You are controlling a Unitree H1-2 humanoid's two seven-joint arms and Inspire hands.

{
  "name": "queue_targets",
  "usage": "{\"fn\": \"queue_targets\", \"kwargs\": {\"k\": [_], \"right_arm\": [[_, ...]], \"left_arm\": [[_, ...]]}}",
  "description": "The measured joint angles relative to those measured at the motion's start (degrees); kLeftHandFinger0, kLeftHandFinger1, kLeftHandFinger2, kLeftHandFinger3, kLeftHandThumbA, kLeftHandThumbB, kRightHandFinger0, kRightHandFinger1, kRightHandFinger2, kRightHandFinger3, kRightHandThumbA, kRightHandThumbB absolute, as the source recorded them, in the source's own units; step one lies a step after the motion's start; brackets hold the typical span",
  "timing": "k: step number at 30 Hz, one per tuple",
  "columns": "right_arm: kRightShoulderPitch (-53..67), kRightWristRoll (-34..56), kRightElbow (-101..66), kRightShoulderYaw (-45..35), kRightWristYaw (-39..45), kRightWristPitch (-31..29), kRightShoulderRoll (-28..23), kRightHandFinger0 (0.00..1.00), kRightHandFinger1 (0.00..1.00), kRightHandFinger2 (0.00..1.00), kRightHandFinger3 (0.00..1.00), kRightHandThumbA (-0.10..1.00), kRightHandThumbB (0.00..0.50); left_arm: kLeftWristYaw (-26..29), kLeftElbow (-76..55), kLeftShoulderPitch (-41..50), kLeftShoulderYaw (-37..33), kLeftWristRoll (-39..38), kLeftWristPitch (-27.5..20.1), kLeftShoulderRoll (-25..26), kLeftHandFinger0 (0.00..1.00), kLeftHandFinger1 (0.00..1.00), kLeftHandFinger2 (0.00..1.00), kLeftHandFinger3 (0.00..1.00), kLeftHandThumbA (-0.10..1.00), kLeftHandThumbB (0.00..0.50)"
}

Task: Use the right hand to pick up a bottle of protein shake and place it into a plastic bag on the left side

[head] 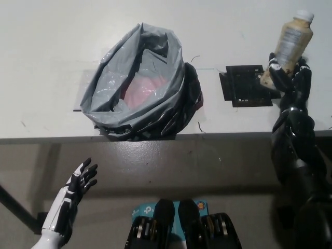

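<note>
My black right hand [290, 78] is shut on the beige protein shake bottle [290, 44] with a white cap, holding it tilted above the table at the far right, off the black square mat [244, 85]. The grey plastic bag [137, 83] stands open at the middle left of the table, something pinkish showing inside it. The white left hand [72, 194] rests open at the lower left, below the table's edge.
The table's front edge [155, 136] runs across the middle of the picture. The bag's black folded rim bulges toward the mat, leaving a narrow strip of white table between them.
</note>
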Motion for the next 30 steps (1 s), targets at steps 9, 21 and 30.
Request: {"fn": "queue_targets", "kwargs": {"k": [9, 21, 30], "right_arm": [[1.8, 0.2, -6.8, 3.7, 0.7, 0.6, 0.2, 0.0, 0.13, 0.45, 0.35, -0.1, 0.133], [4.8, -8.9, -29.3, 21.4, 1.3, 6.5, 0.5, 0.0, 0.26, 0.57, 0.56, -0.1, 0.1], [0.7, -19.0, -32.5, 36.5, 3.9, 9.7, 0.6, 0.0, 0.32, 0.69, 0.66, -0.1, 0.145]], "left_arm": [[-0.2, 0.0, 0.0, 0.0, -1.1, 0.5, 0.0, 1.0, 1.0, 1.0, 1.0, 1.0, 0.294], [-0.2, -0.1, 0.9, -0.1, -1.2, 0.7, -0.2, 1.0, 1.0, 1.0, 1.0, 1.0, 0.271], [-0.2, -0.2, 1.5, -0.2, -1.0, 0.8, -0.2, 1.0, 1.0, 1.0, 1.0, 1.0, 0.277]]}}
